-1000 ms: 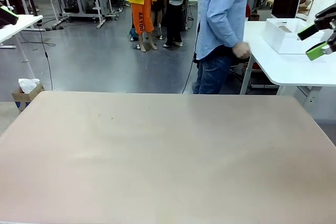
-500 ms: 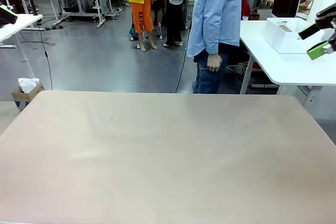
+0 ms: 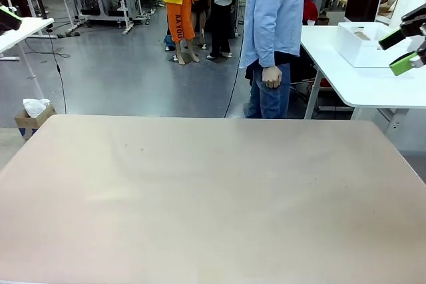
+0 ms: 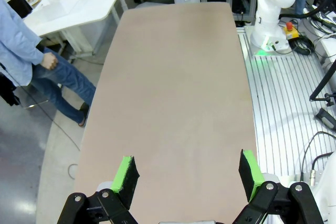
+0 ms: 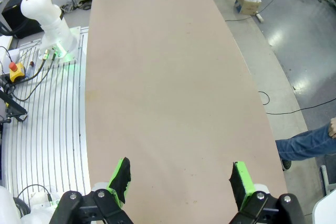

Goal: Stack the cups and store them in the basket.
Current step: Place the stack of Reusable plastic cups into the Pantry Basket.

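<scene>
No cups show on the beige table point(image 3: 213, 197). A white rectangular bin point(image 3: 363, 43), apparently the basket, stands on a white side table point(image 3: 373, 88) at the far right, with something tan inside it. The same bin point(image 4: 58, 1) appears far off in the left wrist view. My left gripper point(image 4: 186, 174) hangs high above the table, open and holding nothing. My right gripper point(image 5: 181, 179) is likewise open and bare above the table's other end, and it also shows at the front view's right edge point(image 3: 399, 51).
A person in a light blue shirt point(image 3: 276, 11) stands at the table's far edge, right of the middle, one hand point(image 3: 271, 76) hanging at the side. A cardboard box point(image 3: 32, 116) sits on the floor at far left.
The person has stepped left, away from the white side table, and lowered the hand to the side. Neither arm has moved.
</scene>
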